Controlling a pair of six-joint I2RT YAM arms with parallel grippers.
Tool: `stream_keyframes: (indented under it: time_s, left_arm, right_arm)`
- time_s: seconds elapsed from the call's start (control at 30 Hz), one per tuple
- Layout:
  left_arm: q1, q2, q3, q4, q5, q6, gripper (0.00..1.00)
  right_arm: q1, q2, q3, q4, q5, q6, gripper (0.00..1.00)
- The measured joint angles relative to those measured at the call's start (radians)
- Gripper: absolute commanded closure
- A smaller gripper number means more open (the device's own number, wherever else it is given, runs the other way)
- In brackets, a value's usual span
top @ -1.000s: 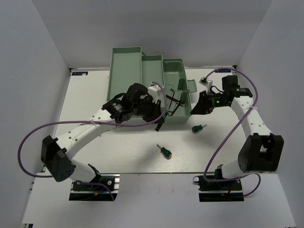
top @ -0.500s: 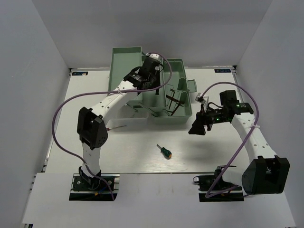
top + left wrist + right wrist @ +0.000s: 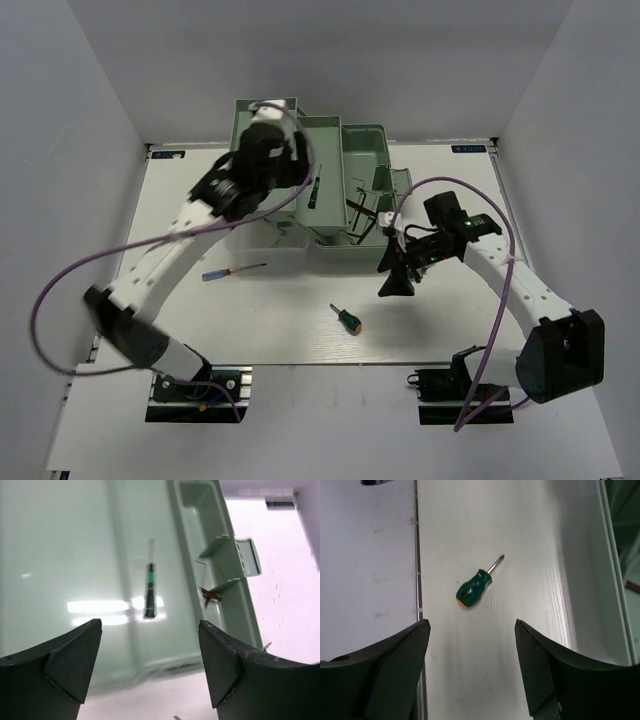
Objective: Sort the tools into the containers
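A stubby green-handled screwdriver [image 3: 474, 587] lies on the white table [image 3: 530, 555], near the empty, wide-open right gripper [image 3: 471, 630]. It seems light, stiff and smooth; I would pinch its thick handle across. The left gripper [image 3: 150, 626] is open too.

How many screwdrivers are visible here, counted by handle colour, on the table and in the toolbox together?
green stubby screwdriver: 2, on the table
blue thin screwdriver: 1, on the table
dark thin screwdriver: 1, in a toolbox tray
Total: 4
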Motion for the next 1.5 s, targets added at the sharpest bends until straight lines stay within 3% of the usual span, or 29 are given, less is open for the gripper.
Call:
stream_keyframes:
  time_s: [0.1,0.13,0.17,0.23,0.3,0.33,0.4,0.43,0.57,0.83,0.9,0.97,1.2,1.3,1.33,1.43,1.5]
  left_arm:
    - [0.0,-0.249,-0.172,-0.002,-0.089,-0.042,0.27]
    - [0.0,-0.342,-0.243,-0.008,-0.133,-0.07,0.56]
    - [0.0,-0.436,-0.312,-0.025,-0.176,-0.119,0.71]
    - [0.0,-0.605,-0.435,-0.084,-0.257,-0.218,0.86]
    - [0.002,-0.733,-0.534,-0.163,-0.321,-0.353,0.86]
    - [0.004,-0.78,-0.579,-0.213,-0.345,-0.431,0.68]
    - [0.005,-0.832,-0.662,-0.312,-0.369,-0.592,0.5]
    - [0.006,-0.835,-0.698,-0.354,-0.368,-0.662,0.34]
    - [0.007,-0.804,-0.862,-0.45,-0.349,-0.976,0.13]
    - [0.069,-0.782,-1.022,-0.408,-0.346,-1.333,0.13]
    - [0.095,-0.822,-1.083,-0.373,-0.338,-1.396,0.22]
    - [0.116,-0.88,-1.141,-0.354,-0.323,-1.436,0.28]
    - [0.152,-0.927,-1.158,-0.361,-0.304,-1.494,0.29]
    - [0.162,-0.859,-1.096,-0.364,-0.298,-1.44,0.29]
    - [0.164,-0.821,-1.047,-0.365,-0.296,-1.39,0.27]
    - [0.165,-0.686,-0.805,-0.339,-0.294,-1.149,0.2]
    - [0.163,-0.623,-0.636,-0.287,-0.288,-0.936,0.16]
  right_arm:
    - [0.067,0.038,0.026,0.011,0.001,-0.059,0.43]
    - [0.088,0.049,0.037,0.02,0.002,-0.074,0.64]
    - [0.111,0.058,0.048,0.031,0.005,-0.087,0.75]
    - [0.152,0.069,0.063,0.058,0.009,-0.092,1.0]
    - [0.19,0.076,0.074,0.09,0.017,-0.082,1.0]
    - [0.206,0.081,0.079,0.109,0.024,-0.068,1.0]
    - [0.235,0.09,0.087,0.142,0.041,-0.043,1.0]
    - [0.245,0.095,0.09,0.155,0.049,-0.032,1.0]
    - [0.274,0.098,0.098,0.195,0.089,0.017,0.9]
    - [0.288,0.039,0.052,0.227,0.154,0.066,0.85]
    - [0.288,-0.002,0.018,0.229,0.167,0.069,0.85]
    - [0.288,-0.036,-0.014,0.231,0.178,0.069,0.83]
    - [0.288,-0.074,-0.08,0.24,0.195,0.072,0.81]
    - [0.288,-0.075,-0.082,0.246,0.192,0.068,0.7]
    - [0.289,-0.075,-0.082,0.248,0.185,0.052,0.59]
    - [0.304,-0.075,-0.082,0.248,0.16,-0.023,0.46]
    - [0.337,-0.072,-0.082,0.259,0.145,-0.091,0.45]
